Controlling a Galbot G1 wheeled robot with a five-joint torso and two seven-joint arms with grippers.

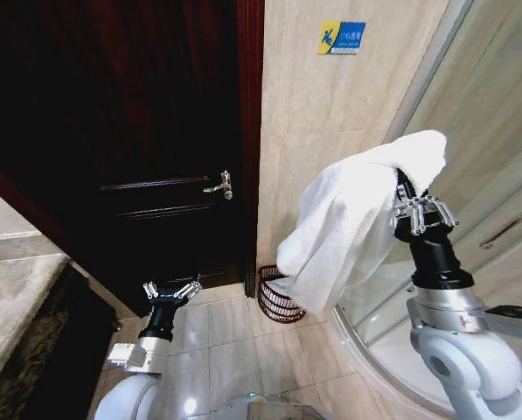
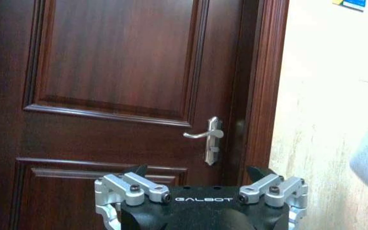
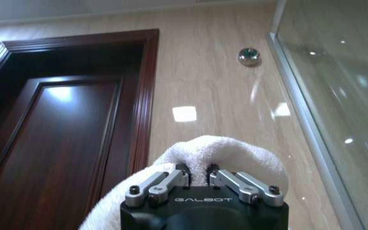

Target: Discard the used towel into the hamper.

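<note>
A bathroom corner, seen from the robot's head. A dark red-brown panelled wooden door (image 1: 156,175) with a silver lever handle (image 1: 219,185) fills the view from nine to twelve o'clock. Beside it stands a beige tiled wall (image 1: 330,114) carrying a small blue and yellow sign (image 1: 341,37) near twelve o'clock. A curved glass shower enclosure (image 1: 479,175) occupies the three o'clock side.

The right gripper (image 1: 409,191) is raised at about three o'clock, pointing upward. Its fingers are clenched on a thick white terry towel (image 1: 348,219). The towel bunches over the fingertips and hangs down toward the centre in a long fold. In the right wrist view, the fingers (image 3: 171,178) are pressed close together with the towel's rounded hump (image 3: 235,155) caught between them and rising just beyond.

The hamper, a small dark red-brown wire basket with horizontal ribs (image 1: 274,302), sits on the pale floor tiles (image 1: 234,337) at about six o'clock, against the foot of the tiled wall and just beside the door frame. The towel's lowest edge hangs in front of the basket's rim; whether the two touch is hard to judge from this angle.

The left gripper (image 1: 171,291) is held low at about seven o'clock, near the door, with its fingers spread apart and holding nothing. The left wrist view shows those parted fingers (image 2: 136,184) facing the door and its handle.
</note>
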